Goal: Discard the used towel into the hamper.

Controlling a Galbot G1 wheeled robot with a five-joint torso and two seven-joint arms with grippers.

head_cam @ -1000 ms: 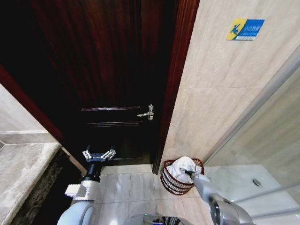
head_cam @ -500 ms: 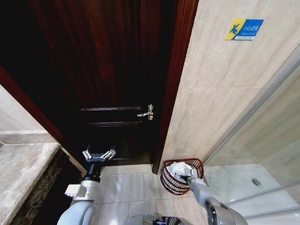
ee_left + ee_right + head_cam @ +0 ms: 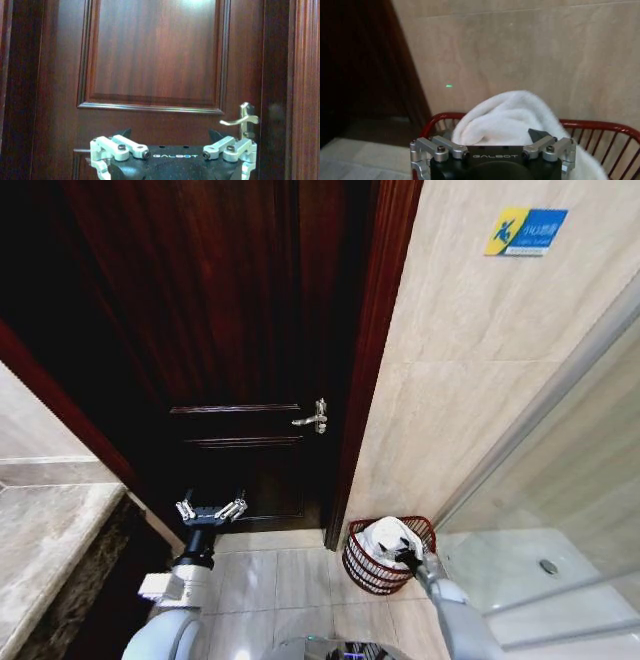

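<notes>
Drop-off step, near the end by my read. My right gripper [image 3: 410, 557] is down at the hamper [image 3: 363, 565], which sits on the floor tiles [image 3: 270, 580] against the beige wall [image 3: 450, 400], just right of the dark wooden door [image 3: 240, 330]. The towel [image 3: 385, 538] is bunched white and mounded up above the red rim, mostly inside the basket. From the right wrist view the towel [image 3: 505, 116] is right against the gripper [image 3: 492, 144] front with the hamper [image 3: 600, 125] rim curving behind it; one dark fingertip [image 3: 537, 134] shows and the fingers are open, not pinching cloth. My left gripper [image 3: 211, 510] is parked in front of the door, fingers spread wide, holding nothing. Next move is to press the towel down into the basket with the open right gripper.
</notes>
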